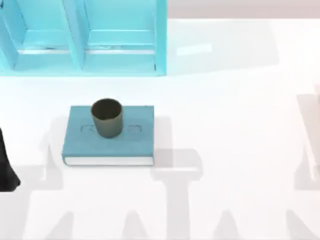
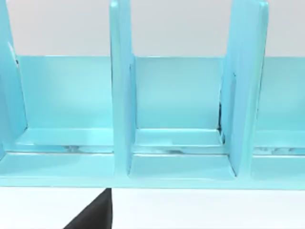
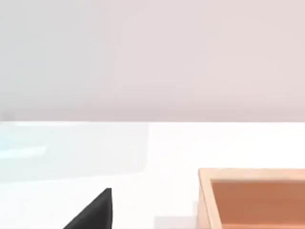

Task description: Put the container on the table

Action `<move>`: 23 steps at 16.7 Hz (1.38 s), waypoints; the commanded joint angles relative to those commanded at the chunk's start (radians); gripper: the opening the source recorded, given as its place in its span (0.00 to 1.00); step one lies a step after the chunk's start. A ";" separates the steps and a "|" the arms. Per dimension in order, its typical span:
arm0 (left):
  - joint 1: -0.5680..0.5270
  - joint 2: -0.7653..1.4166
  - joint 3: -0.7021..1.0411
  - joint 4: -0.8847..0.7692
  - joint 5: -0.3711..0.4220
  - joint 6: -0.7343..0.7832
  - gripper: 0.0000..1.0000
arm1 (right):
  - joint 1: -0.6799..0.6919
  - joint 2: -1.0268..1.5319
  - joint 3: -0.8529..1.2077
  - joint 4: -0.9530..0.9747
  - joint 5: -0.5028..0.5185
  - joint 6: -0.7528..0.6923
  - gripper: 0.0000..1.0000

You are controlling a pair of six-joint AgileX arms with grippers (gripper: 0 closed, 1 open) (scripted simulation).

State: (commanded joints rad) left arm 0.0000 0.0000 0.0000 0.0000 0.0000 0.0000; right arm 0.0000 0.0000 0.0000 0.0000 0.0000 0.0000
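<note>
White table (image 1: 235, 150) lies open around book-borne container (image 1: 106, 117).

The container (image 1: 107, 118), a small olive-brown cylindrical cup tapering slightly toward its base, is standing upright with its dark hollow mouth facing up. It is resting on the cover of the teal book (image 1: 80, 140), toward the book's far edge and near the middle of its width, so it is not touching the desk. The desk (image 1: 235, 135), a broad, plain white, glossy surface crossed by soft grey shadows, is lying flat beneath the book and spreading out on every side of it, running back from the book to the foot of the light-blue shelf unit (image 1: 120, 55), which is standing on it beyond the book
</note>
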 joint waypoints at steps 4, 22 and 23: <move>0.000 0.000 0.000 0.000 0.000 0.000 1.00 | 0.009 0.024 0.019 -0.016 0.002 0.007 1.00; 0.000 0.000 0.000 0.000 0.000 0.000 1.00 | 0.507 1.446 1.344 -0.929 0.175 0.453 1.00; 0.000 0.000 0.000 0.000 0.000 0.000 1.00 | 0.543 1.546 1.452 -0.992 0.186 0.488 1.00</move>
State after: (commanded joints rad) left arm 0.0000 0.0000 0.0000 0.0000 0.0000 0.0000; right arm 0.5432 1.5462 1.4517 -0.9916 0.1862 0.4881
